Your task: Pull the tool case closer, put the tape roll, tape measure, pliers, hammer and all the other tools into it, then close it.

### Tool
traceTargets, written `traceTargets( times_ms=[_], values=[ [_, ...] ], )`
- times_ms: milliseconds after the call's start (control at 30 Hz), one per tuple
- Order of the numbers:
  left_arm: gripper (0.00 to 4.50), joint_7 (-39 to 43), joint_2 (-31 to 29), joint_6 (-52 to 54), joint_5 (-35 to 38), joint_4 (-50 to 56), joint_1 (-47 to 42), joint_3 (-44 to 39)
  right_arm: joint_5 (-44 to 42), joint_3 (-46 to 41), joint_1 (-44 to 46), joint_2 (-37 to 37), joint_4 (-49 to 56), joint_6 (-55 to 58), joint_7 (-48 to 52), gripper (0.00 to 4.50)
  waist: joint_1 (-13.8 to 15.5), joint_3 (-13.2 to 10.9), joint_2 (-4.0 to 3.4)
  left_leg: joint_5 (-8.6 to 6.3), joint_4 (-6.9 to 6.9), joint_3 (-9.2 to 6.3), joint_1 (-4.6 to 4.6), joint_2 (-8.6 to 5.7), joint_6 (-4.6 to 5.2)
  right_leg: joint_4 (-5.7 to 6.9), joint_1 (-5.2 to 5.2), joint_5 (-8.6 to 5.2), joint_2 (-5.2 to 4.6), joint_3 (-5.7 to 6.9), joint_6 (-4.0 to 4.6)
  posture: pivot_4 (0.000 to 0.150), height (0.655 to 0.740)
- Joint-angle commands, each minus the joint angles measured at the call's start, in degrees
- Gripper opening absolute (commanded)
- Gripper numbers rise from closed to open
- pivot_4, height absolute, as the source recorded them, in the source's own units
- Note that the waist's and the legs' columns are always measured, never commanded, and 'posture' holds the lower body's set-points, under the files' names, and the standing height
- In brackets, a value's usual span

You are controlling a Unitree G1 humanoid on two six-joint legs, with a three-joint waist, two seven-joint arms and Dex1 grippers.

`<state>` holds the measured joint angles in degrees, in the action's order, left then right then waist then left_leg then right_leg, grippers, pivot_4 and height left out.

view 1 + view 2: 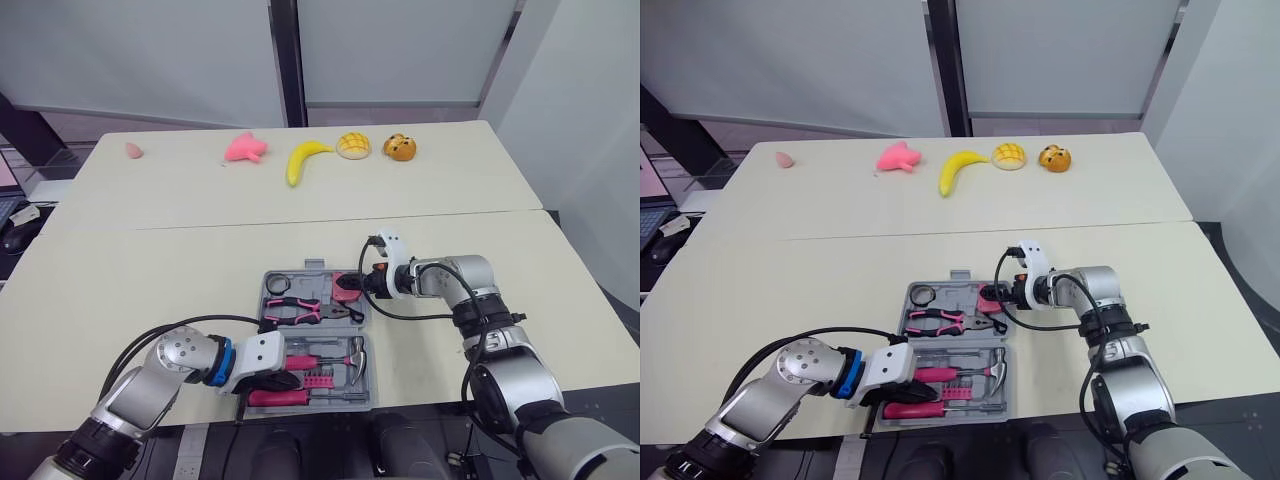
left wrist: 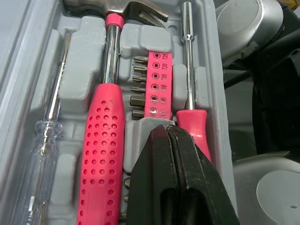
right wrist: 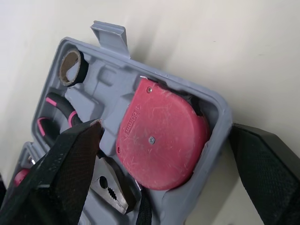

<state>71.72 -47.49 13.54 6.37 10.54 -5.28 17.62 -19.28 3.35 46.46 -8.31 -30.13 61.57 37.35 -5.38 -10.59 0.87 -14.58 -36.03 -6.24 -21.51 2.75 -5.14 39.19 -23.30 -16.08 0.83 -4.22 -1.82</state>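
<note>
The pink bit holder (image 2: 159,84) in the tool case (image 2: 75,89) carries one size code beside each bit socket, printed sideways along its edge. T25, T20, T15 and T10 read clearly; the two codes below them appear to be H6 and H4. The red face of the tape measure (image 3: 161,133) carries a small embossed marking near its rim that ends in "mm"; its digits cannot be read with certainty.

A near cream table (image 1: 100,290) abuts a far cream table (image 1: 470,180). Behind, pale grey wall panels (image 1: 150,50) flank a dark post (image 1: 289,60).
</note>
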Motion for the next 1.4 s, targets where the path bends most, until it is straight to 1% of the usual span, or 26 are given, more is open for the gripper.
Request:
traceTargets(
  times_ms=[33,167,367,633,767,867,967,1033,1100,1167,1267,1333,1400],
  values=[
    [0.0,0.58,-1.27,1.01,0.0,1.38,0.79,0.29,-2.53,0.99,1.78,0.56,2.14,-3.35,6.3,4.49,-0.05,-0.01,-0.01,0.0,0.01,0.0,-0.01,0.0,0.0,0.0,-0.02,0.0,0.0,0.01,0.0,0.15,0.74],
    [0.0,0.5,-1.56,0.13,-0.17,0.72,1.65,0.08,-2.23,2.51,1.77,-0.38,4.2,-6.53,11.13,4.49,-0.05,-0.01,-0.02,0.0,0.02,-0.01,-0.04,0.0,0.0,0.0,-0.03,0.0,-0.01,0.02,0.0,0.15,0.74],
    [0.0,0.02,-1.51,-3.81,-1.16,-2.63,3.03,0.22,-2.36,7.72,-0.2,-4.38,11.9,-6.61,18.8,4.49,0.01,-0.02,-0.03,0.0,0.02,-0.01,-0.03,0.0,0.0,-0.01,-0.03,-0.01,-0.01,0.02,0.0,0.15,0.74],
    [0.0,-1.48,-0.72,-12.12,-2.8,-9.41,5.06,0.48,-2.21,12.34,-3.33,-9.4,22.34,-8.07,23.62,4.49,0.07,-0.01,-0.06,0.0,0.03,-0.01,0.0,0.0,0.0,-0.01,-0.02,-0.01,-0.01,0.01,0.0,0.15,0.74],
    [0.0,-2.73,-0.14,-14.02,-1.89,-9.89,6.09,-0.65,-1.55,14.44,-4.96,-12.39,27.87,-9.52,24.75,4.49,0.25,0.01,-0.09,0.0,0.02,0.0,0.04,0.0,0.0,0.0,0.0,-0.04,-0.02,0.01,-0.06,0.15,0.74],
    [0.0,-3.71,0.26,-14.38,0.09,-8.44,7.38,-2.85,-1.34,15.77,-6.32,-14.04,31.91,-10.32,24.69,4.49,0.29,0.01,-0.09,0.0,0.0,0.01,0.03,0.0,0.0,0.0,0.01,-0.07,-0.02,0.0,-0.11,0.15,0.74],
    [0.0,-3.95,0.01,-10.8,6.52,-2.66,9.48,-7.2,-1.15,16.46,-7.57,-15.74,36.5,-11.19,24.39,4.49,0.24,0.0,-0.09,0.0,0.0,0.0,0.03,0.02,0.0,0.0,0.0,-0.14,-0.01,0.0,-0.22,0.15,0.74],
    [0.0,-3.59,-1.18,-6.21,12.14,2.57,11.03,-11.1,-1.27,16.72,-8.28,-17.45,40.14,-10.95,24.43,4.49,0.42,-0.04,-0.08,0.0,0.0,-0.02,-0.01,0.03,0.0,0.0,-0.02,-0.14,-0.01,0.02,-0.22,0.15,0.74],
    [0.0,-3.37,-3.27,0.55,17.88,7.28,12.54,-15.43,-1.6,17.27,-8.99,-19.45,43.81,-10.66,24.99,4.49,0.62,-0.07,-0.03,0.0,-0.04,-0.08,-0.13,0.03,0.0,-0.02,-0.08,-0.13,-0.02,0.07,-0.21,0.15,0.74],
    [0.0,-1.89,-6.65,5.74,21.62,9.56,14.68,-19.47,-2.09,18.02,-9.55,-21.24,47.72,-9.71,25.23,4.49,0.73,-0.08,0.0,0.0,-0.05,-0.11,-0.2,0.03,0.0,-0.04,-0.11,-0.15,-0.02,0.1,-0.25,0.15,0.74],
    [0.0,0.93,-11.94,12.11,25.53,7.72,17.66,-25.67,-2.27,19.64,-10.37,-25.48,54.85,-9.49,26.4,4.49,0.71,-0.1,-0.04,0.0,-0.02,-0.09,-0.17,0.02,0.0,-0.1,-0.11,-0.17,-0.03,0.1,-0.27,0.15,0.74],
    [0.0,1.96,-13.78,13.95,26.18,6.02,18.39,-27.84,-3.04,20.02,-10.77,-27.52,58.05,-8.74,26.61,4.49,0.71,-0.11,-0.04,0.0,-0.01,-0.08,-0.21,0.02,0.0,-0.12,-0.15,-0.17,-0.03,0.1,-0.27,0.15,0.74],
    [0.0,3.09,-15.18,13.67,25.12,2.95,18.98,-29.2,-3.55,20.68,-10.86,-30.28,61.24,-7.98,27.1,4.49,0.73,-0.11,-0.03,0.0,-0.01,-0.07,-0.21,0.02,0.0,-0.13,-0.15,-0.19,-0.03,0.1,-0.27,0.15,0.74]
  ],
)
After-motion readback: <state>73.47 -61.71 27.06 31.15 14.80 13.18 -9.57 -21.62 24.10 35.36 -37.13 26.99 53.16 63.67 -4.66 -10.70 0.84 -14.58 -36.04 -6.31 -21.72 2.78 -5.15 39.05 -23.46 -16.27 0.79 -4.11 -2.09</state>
